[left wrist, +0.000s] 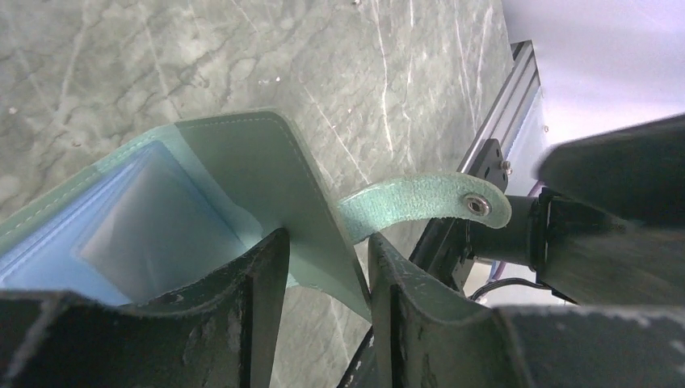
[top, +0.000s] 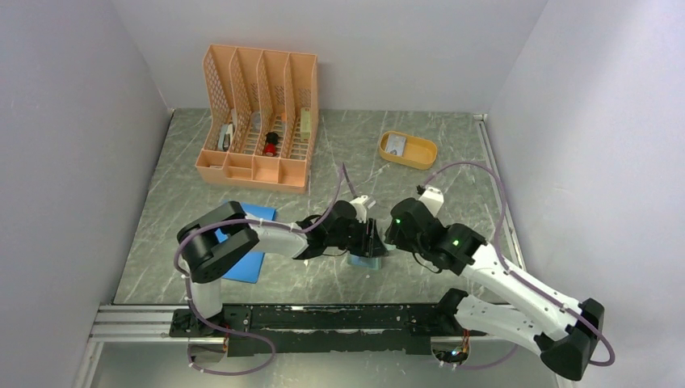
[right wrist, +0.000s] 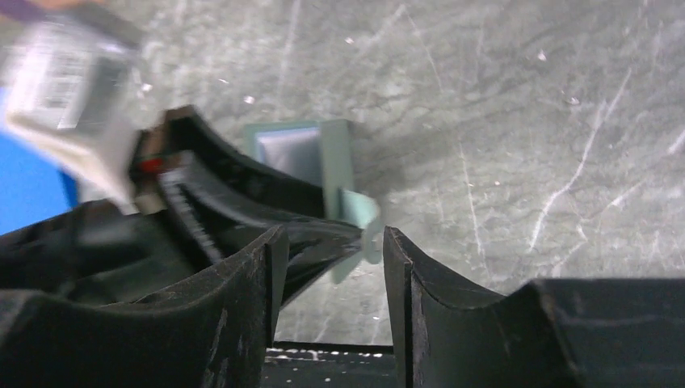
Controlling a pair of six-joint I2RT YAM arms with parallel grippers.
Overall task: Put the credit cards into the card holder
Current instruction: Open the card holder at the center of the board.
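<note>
Holding the wallet (left wrist: 234,162) open looks like the job of my left gripper (left wrist: 327,238). Its two fingers stand partly apart, one on each side of the green cover, and the cover's edge runs slantwise through the gap. I do not think they pinch it yet, because the gap is much wider than the thin cover. The cover stands up off the surface (left wrist: 242,56), so the blue clear pocket (left wrist: 121,234) inside faces up where a card can slide in. The tab (left wrist: 428,202) with its snap sticks out to the side, out of the way.

My right gripper (right wrist: 331,238) sits just beside the left one, near the tab. Its fingers are about half apart with nothing between them. I guess it is free so it can fetch a card.

The wallet lies near me, between my two arms. One card (top: 395,144) lies in the yellow tray (top: 428,153), well apart from the wallet, at the back, a little right of centre. A pale patch shows in the pocket. It may be a card, but I cannot tell.
</note>
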